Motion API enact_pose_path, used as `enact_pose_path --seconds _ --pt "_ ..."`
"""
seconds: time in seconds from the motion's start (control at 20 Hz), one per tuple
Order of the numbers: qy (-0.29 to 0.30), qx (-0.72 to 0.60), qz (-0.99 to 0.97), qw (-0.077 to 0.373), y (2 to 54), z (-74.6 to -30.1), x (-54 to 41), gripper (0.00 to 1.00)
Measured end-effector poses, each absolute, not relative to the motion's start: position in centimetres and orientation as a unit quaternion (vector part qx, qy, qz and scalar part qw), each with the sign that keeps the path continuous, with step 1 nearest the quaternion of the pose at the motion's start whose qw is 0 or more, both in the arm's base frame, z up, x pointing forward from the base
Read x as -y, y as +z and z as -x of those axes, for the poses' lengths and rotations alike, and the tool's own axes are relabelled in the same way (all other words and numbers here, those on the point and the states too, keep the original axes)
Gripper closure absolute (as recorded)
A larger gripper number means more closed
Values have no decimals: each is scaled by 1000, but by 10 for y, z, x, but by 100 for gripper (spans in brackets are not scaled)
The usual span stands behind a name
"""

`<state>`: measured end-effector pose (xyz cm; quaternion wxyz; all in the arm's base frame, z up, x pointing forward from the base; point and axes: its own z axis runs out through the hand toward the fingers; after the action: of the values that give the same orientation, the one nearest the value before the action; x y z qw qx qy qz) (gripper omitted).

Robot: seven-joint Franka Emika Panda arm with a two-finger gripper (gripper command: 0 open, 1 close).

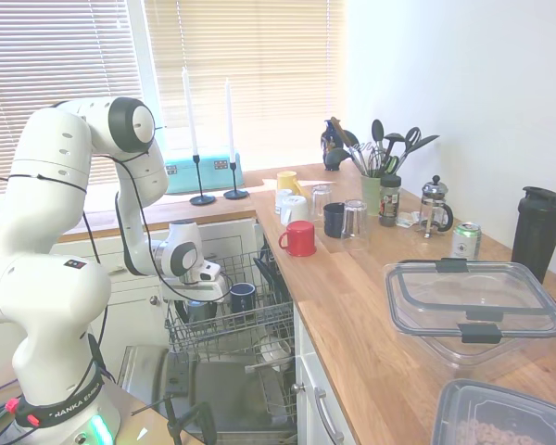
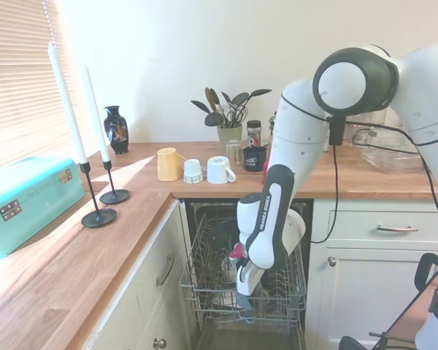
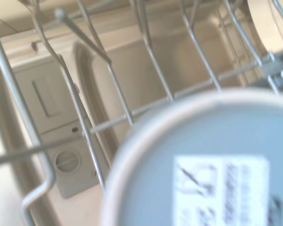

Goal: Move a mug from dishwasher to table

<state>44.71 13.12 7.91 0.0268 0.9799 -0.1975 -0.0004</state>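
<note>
The mug [image 3: 203,165] fills the near part of the wrist view: a pale slate-blue round surface with a white label, blurred and very close. It sits in the grey wire rack [image 1: 259,326] [image 2: 204,284] of the open dishwasher [image 1: 224,389], under the counter. My gripper [image 1: 201,302] [image 2: 247,295] reaches down into the rack, right at the mug. Wires and the white hand partly hide the mug in both exterior views. The wooden table [image 1: 371,306] [image 2: 336,179] runs above the dishwasher.
A dark navy mug [image 1: 242,297] stands in the rack beside my gripper. On the table are a red mug [image 1: 299,238], another navy mug [image 1: 334,220], a glass [image 1: 355,223], white mugs [image 2: 219,170], a yellow mug [image 2: 168,163] and a clear lidded box [image 1: 473,301].
</note>
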Motion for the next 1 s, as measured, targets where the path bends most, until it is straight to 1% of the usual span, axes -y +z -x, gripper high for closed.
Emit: enact_pose_path --seconds 0.05,0.1,0.45,1.0 --pt "-3 200 -979 28 78 -445 -130 0" --pt "-5 205 -978 27 78 -445 -130 100" --pt "-2 201 -979 20 78 -446 -131 100" --pt "-29 197 -979 34 78 -452 -125 100"
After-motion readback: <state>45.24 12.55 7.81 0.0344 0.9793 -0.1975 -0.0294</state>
